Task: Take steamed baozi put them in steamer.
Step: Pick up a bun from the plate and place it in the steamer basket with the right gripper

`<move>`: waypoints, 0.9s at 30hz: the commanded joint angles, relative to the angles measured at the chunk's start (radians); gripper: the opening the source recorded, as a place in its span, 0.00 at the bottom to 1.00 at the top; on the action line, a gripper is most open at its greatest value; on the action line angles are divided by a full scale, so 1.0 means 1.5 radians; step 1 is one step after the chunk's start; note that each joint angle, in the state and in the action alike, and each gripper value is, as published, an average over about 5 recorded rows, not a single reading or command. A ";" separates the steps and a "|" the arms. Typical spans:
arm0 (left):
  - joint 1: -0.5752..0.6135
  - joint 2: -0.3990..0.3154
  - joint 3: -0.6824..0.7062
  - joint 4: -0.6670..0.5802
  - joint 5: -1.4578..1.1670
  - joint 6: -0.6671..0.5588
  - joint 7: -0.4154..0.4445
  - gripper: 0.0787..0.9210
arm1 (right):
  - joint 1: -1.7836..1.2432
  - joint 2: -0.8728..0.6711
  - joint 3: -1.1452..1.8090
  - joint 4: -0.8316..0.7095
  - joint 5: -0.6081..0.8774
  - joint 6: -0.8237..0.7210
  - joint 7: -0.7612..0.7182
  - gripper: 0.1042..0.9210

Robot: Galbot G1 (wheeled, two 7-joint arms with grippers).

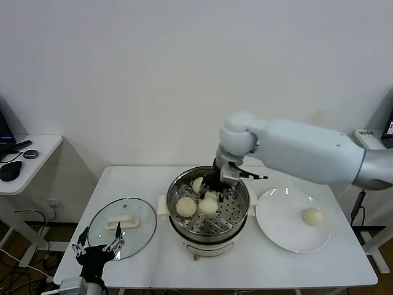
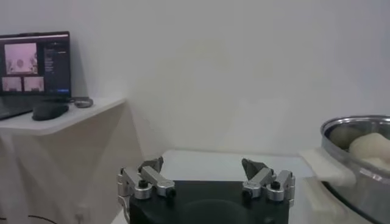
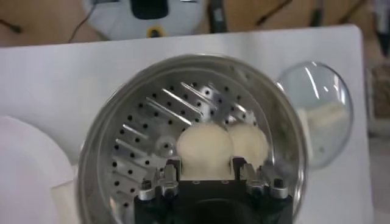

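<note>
Baozi: 4 cream-white buns show in the head view. 1 (image 1: 186,206) lies on the tray at the steamer's left side, 1 (image 1: 209,204) sits near the tray's middle, 1 (image 1: 197,184) shows at the far-left inner wall, partly hidden, and 1 (image 1: 312,216) lies on the plate.
Held baozi: in the right wrist view a bun (image 3: 204,148) sits between the right gripper's fingers, with a second bun (image 3: 248,144) near it on the tray.
Steamer: shiny steel pot (image 1: 238,221) on a cream-white base, in the middle of the table; its perforated tray (image 3: 146,128) holds the buns.
Right gripper: (image 3: 207,172) reaches down inside the steamer over the far half of the tray, its fingers narrowed onto the 2 sides of the held bun, which rests on or just above the tray.
Left gripper: (image 1: 98,245) is held well above the table's near-left corner, just in front of the lid, jaws spread wide with nothing between them.
Plate: flat white plate (image 1: 279,230) just right of the steamer, carrying 1 bun toward its right side.
Lid: round glass lid (image 1: 138,215) with a white handle, flat on the table left of the steamer.
Table: white table (image 1: 319,264) against a white wall.
Side desk: small white desk (image 1: 43,147) at far left with a mouse (image 1: 10,170) on it; the left wrist view shows a lit laptop (image 2: 33,64) there.
</note>
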 commanded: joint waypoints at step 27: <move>-0.011 0.000 -0.004 0.000 -0.006 0.003 0.004 0.88 | -0.014 0.047 -0.052 0.014 -0.030 -0.019 0.023 0.62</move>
